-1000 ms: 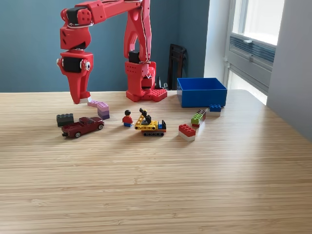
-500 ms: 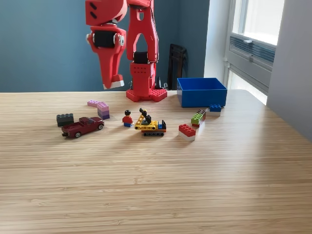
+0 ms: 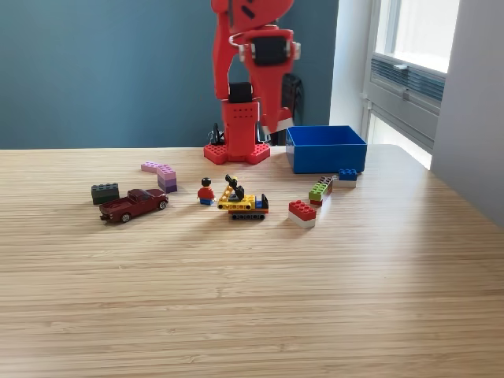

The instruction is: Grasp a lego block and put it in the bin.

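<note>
Your claw (image 3: 277, 132) hangs above the worktop (image 3: 252, 283) just at 9 o'clock of the bin (image 3: 326, 148); its jaws are nearly closed and most likely hold something. The bin sits at 3 o'clock of the red base (image 3: 236, 151), with the blue block (image 3: 347, 175) near its front at 5 o'clock.

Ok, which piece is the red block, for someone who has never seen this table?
Start at the blue bin on the exterior view's right. Come toward the camera, past the green block. The red block lies nearest the camera there: red on top, white underneath.
</note>
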Controlling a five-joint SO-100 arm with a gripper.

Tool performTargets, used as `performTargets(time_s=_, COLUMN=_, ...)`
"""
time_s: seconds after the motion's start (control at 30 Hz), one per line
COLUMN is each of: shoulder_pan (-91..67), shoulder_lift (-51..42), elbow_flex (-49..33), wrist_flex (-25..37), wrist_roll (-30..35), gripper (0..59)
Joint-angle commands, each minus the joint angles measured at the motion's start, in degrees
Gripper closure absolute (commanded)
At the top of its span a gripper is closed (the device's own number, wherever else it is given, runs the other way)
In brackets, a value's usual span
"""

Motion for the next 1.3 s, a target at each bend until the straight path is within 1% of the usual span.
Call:
performTargets(time_s=0.03, shoulder_pan=-9.7, shoulder_lift=2.7, elbow_flex=-1.1, wrist_flex=0.5, wrist_roll=1.8, gripper=58.6)
performTargets(time_s=0.23, shoulder_pan=-22.3, shoulder_lift=2.7, elbow_flex=0.4, wrist_flex=0.5, wrist_roll=3.9, gripper=58.6)
performTargets(time_s=0.5, shoulder_pan=-41.2, shoulder_lift=2.7, elbow_flex=5.5, wrist_flex=0.5, wrist_roll=7.6, gripper=58.6)
performTargets(time_s=0.73, shoulder_pan=-55.6, shoulder_lift=2.7, elbow_flex=7.2, wrist_flex=0.5, wrist_roll=11.0, gripper=58.6)
performTargets(time_s=0.87, shoulder_pan=-60.5, shoulder_lift=2.7, elbow_flex=7.2, wrist_flex=0.5, wrist_roll=11.9, gripper=58.6)
performTargets(time_s=1.07, shoulder_pan=-61.2, shoulder_lift=2.7, elbow_flex=9.5, wrist_flex=0.6, wrist_roll=11.2, gripper=58.4)
performTargets(time_s=1.13, shoulder_pan=-61.2, shoulder_lift=2.7, elbow_flex=10.8, wrist_flex=0.6, wrist_roll=9.9, gripper=54.5)
performTargets(time_s=1.3, shoulder_pan=-61.3, shoulder_lift=2.7, elbow_flex=12.5, wrist_flex=0.9, wrist_roll=9.2, gripper=40.0)
